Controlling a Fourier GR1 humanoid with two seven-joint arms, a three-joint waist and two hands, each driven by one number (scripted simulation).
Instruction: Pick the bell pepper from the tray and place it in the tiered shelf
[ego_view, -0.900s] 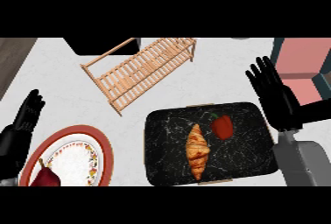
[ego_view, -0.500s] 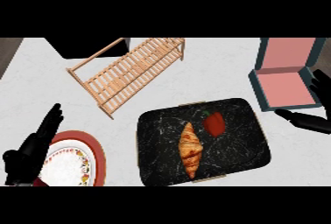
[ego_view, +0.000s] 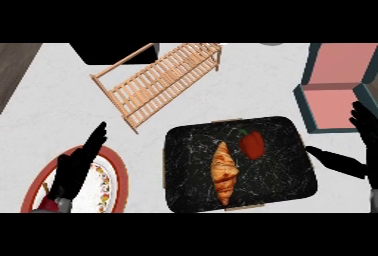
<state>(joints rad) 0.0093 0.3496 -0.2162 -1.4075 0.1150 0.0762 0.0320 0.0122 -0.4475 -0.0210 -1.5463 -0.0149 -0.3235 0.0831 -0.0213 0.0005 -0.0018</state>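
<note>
Marbled white counter (ego_view: 59, 100) under dark tray (ego_view: 280, 185), both hands spread, perhaps dark floor at left.

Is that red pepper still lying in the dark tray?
Yes, in the tray. The bell pepper lies on the black marbled tray beside a croissant; neither hand touches it.

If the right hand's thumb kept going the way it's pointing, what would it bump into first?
The right hand sits at the tray's right edge, thumb aimed left. Going straight on, it would cross the black tray rim and probably reach the red bell pepper first. Its height above the tray is unclear, so it might pass over.
</note>
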